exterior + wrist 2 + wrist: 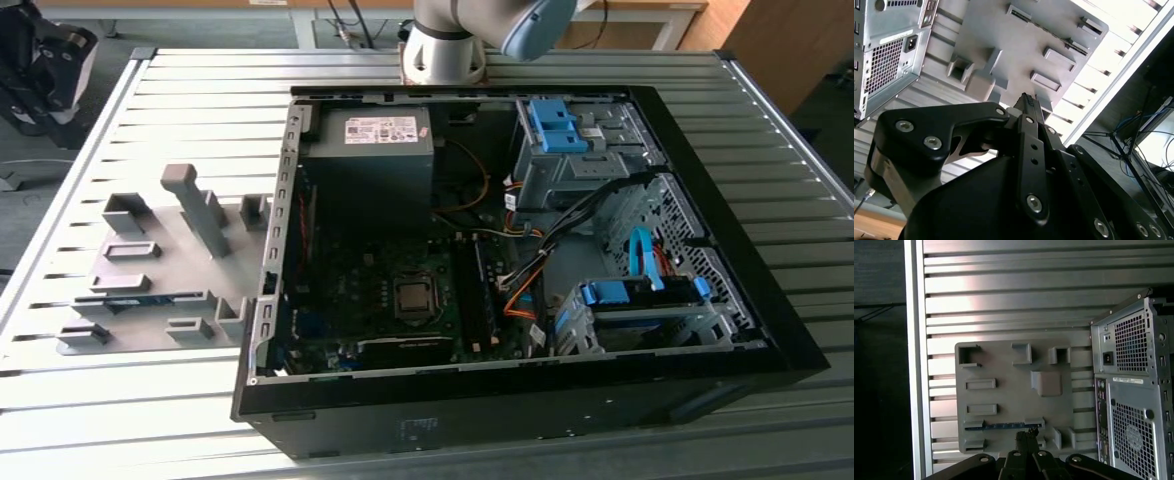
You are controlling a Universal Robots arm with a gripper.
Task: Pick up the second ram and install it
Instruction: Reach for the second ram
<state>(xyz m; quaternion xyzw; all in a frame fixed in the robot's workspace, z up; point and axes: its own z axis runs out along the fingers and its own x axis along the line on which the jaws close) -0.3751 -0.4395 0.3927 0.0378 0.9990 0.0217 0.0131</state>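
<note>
While the second ram lies on edge between low blocks of the grey fixture plate, near the plate's edge farthest from the arm's base, the pick-up looks not yet begun. The plate sits on the slatted table, just beside the open computer case. In both wrist views the gripper hangs high up and off to the side of the stick, fingers pressed together and holding nothing. Grasping, I judge, calls for spreading the fingers and lining them up across the board's thin faces.
</note>
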